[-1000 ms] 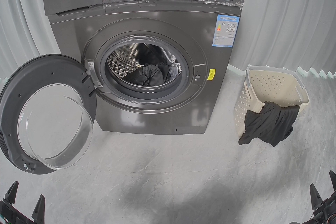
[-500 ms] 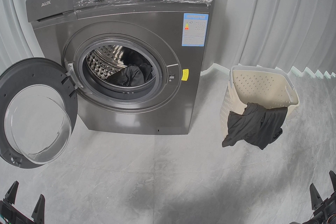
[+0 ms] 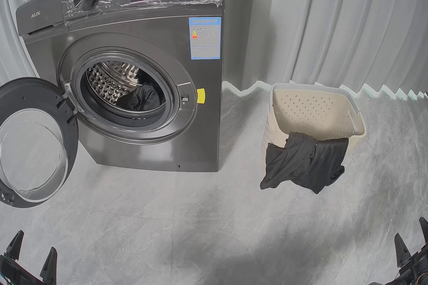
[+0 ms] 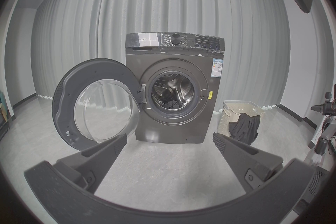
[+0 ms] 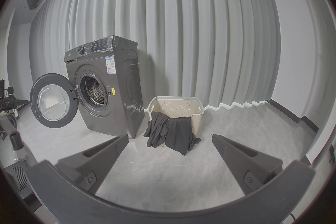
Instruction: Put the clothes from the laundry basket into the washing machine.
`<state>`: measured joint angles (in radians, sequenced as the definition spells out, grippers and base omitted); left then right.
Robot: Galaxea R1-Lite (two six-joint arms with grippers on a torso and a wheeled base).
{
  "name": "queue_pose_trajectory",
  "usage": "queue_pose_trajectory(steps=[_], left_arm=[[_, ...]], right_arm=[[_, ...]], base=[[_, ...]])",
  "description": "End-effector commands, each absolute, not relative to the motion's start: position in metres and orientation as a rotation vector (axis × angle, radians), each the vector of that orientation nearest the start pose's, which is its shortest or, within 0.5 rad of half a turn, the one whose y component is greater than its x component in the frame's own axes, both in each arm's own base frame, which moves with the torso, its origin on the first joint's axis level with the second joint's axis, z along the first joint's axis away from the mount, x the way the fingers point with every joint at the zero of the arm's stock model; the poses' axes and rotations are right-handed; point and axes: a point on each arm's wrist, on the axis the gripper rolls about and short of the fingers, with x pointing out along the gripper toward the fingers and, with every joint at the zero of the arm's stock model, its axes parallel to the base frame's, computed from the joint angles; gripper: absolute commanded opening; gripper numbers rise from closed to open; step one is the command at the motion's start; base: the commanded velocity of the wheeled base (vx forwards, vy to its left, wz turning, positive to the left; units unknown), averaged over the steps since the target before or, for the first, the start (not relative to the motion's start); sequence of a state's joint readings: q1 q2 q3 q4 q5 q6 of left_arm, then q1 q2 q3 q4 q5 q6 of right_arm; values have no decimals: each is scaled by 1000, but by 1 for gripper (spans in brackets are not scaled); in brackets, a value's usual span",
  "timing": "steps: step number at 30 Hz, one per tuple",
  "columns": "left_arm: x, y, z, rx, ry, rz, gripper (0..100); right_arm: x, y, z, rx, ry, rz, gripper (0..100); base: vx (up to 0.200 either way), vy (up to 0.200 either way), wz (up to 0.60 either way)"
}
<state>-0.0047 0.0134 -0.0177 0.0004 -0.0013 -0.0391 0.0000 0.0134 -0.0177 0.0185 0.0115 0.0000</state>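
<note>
One dark garment (image 3: 140, 99) lies inside the grey steel washing machine (image 3: 200, 130), door open. A black garment (image 3: 307, 161) drapes over the near rim of the cream perforated laundry basket (image 3: 312, 87), to the right. The left gripper (image 3: 34, 243) and right gripper (image 3: 410, 230) hang near, fingers spread and empty.

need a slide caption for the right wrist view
Open right gripper faces a cream laundry basket draped with dark clothes, beside the washing machine, door open.

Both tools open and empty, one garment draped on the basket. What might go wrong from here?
The dark grey garment hangs over the cream perforated plastic laundry basket's front rim; pulling it may tip the basket or drag cloth along the floor.
The grey washing machine's round door stands wide open on the left tool's side; an arm might bump it.
</note>
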Motion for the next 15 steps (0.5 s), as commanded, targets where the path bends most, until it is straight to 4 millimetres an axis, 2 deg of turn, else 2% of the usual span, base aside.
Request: queue_pose_trajectory(steps=[1, 3, 9, 15], left_arm=[[-23, 0, 76, -40, -1, -6, 100], [-23, 0, 76, -40, -1, -6, 100], [-23, 0, 76, -40, -1, -6, 100], [-23, 0, 76, -40, -2, -2, 100]], right_arm=[[-23, 0, 76, 0, 18, 12, 100], [-23, 0, 76, 0, 17, 12, 100], [-23, 0, 76, 0, 18, 12, 100], [-23, 0, 76, 0, 18, 12, 100]], base=[[0, 0, 0], [0, 0, 0], [200, 0, 0], [0, 0, 0]])
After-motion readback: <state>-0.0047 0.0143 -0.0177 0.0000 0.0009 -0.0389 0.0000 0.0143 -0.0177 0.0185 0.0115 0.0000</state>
